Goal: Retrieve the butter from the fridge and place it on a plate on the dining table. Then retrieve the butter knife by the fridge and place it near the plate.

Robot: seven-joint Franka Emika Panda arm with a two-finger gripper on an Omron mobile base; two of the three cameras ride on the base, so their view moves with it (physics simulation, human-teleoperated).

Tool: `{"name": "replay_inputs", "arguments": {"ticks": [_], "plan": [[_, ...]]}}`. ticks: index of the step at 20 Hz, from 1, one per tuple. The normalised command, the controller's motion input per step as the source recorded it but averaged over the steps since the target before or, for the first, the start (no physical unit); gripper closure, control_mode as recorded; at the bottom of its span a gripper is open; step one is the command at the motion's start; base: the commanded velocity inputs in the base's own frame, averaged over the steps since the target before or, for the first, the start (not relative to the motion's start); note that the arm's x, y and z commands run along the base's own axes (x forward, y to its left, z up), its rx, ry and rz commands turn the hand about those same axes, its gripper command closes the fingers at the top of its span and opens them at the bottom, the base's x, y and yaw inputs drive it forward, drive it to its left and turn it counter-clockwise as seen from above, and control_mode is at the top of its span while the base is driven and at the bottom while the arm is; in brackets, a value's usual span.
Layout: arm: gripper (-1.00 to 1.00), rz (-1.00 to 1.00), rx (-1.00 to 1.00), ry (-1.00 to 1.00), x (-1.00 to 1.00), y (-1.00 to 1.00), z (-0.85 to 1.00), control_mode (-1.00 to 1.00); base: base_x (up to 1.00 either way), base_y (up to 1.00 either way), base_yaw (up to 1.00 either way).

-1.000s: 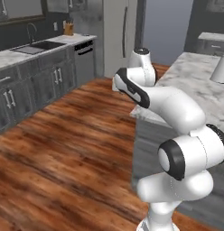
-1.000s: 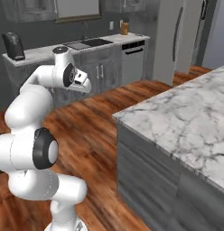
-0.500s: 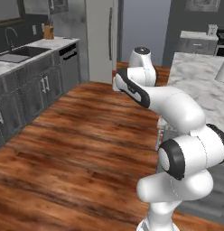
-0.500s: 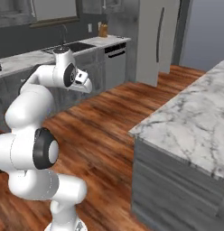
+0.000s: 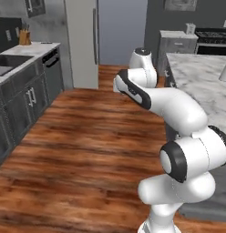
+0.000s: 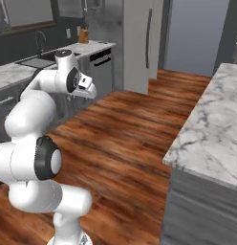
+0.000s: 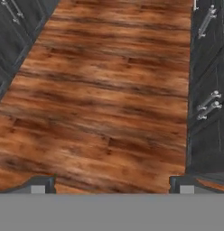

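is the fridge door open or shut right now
Open: the fridge door stands out from its front into the aisle, the long dark handle upright, and no white shelves in view.

Matte grey fridge (image 5: 81, 43), white-and-grey veined dining table (image 6: 213, 129)

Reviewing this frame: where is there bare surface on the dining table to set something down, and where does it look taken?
The dining table shows bare marble along its near edge and corner in the right base view. In the left base view its far right edge holds a pale object, cut off by the frame. The end effector is open over bare wood floor between dark cabinets.
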Motion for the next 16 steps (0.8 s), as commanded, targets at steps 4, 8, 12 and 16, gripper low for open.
{"name": "replay_inputs", "arguments": {"ticks": [4, 8, 12, 16], "plan": [[-1.00, 0.00, 0.00, 0.00, 0.00, 0.00, 0.00, 1.00, 1.00, 1.00, -0.34], [-1.00, 0.00, 0.00, 0.00, 0.00, 0.00, 0.00, 1.00, 1.00, 1.00, -0.14], [-1.00, 0.00, 0.00, 0.00, 0.00, 0.00, 0.00, 1.00, 1.00, 0.92, 0.07], [-1.00, 0.00, 0.00, 0.00, 0.00, 0.00, 0.00, 1.00, 1.00, 0.54, 0.32]]}}
